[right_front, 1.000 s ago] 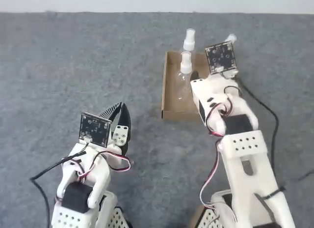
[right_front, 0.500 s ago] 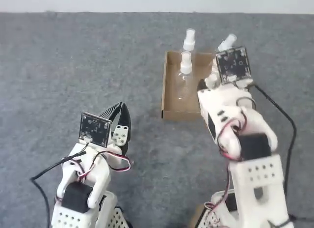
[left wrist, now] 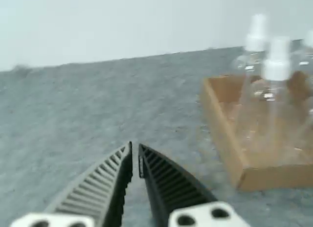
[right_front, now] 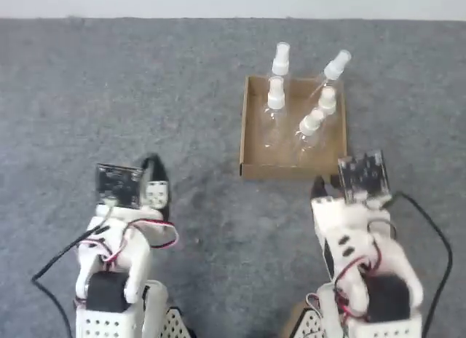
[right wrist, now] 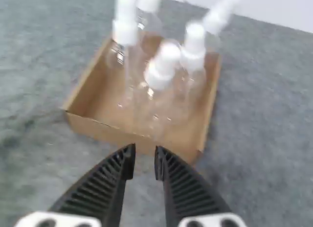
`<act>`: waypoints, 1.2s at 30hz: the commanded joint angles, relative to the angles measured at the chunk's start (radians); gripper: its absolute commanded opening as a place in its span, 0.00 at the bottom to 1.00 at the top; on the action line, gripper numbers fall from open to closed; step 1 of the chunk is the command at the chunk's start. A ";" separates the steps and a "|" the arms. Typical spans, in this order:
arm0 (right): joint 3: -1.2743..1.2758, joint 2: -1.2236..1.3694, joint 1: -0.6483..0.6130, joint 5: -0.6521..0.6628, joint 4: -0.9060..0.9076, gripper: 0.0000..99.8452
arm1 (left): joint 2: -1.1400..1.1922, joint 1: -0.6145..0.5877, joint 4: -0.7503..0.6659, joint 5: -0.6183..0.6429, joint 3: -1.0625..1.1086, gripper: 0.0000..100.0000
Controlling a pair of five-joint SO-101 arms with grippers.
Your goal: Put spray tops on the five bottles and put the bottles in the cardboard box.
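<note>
The cardboard box (right_front: pixel 246 127) sits on the grey carpet right of centre, and several clear bottles (right_front: pixel 275 97) with white spray tops stand in it, some leaning. My right gripper (right_front: pixel 320 183) hangs just in front of the box's near wall (right wrist: pixel 122 131), empty, with a narrow gap between its black fingers (right wrist: pixel 117 173). The bottles (right wrist: pixel 164 70) rise beyond its tips (right wrist: pixel 144 153). My left gripper (right_front: pixel 153 165) is well to the left of the box, shut and empty. In its wrist view the tips (left wrist: pixel 135 149) almost touch, with the box (left wrist: pixel 264 178) and bottles (left wrist: pixel 276 75) off to one side.
Grey carpet (right_front: pixel 109 83) covers the table, with open floor left of the box and between the two arms. A pale wall runs along the far edge. Cables trail from both arm bases at the near edge.
The right arm has drawn back from over the box toward the near edge, leaving a bottle standing inside. The left arm has shifted only slightly and its jaws have come together.
</note>
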 commanded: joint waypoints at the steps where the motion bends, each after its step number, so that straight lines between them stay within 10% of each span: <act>1: 0.135 -0.182 0.062 0.100 0.005 0.02 | -0.015 -0.104 0.055 -0.002 -0.004 0.02; 15: 0.387 -0.214 0.288 0.038 -0.005 0.01 | -0.015 -0.129 0.020 -0.002 0.275 0.01; 36: 0.575 -0.211 0.286 0.038 0.002 0.01 | -0.009 -0.126 0.181 0.002 0.289 0.01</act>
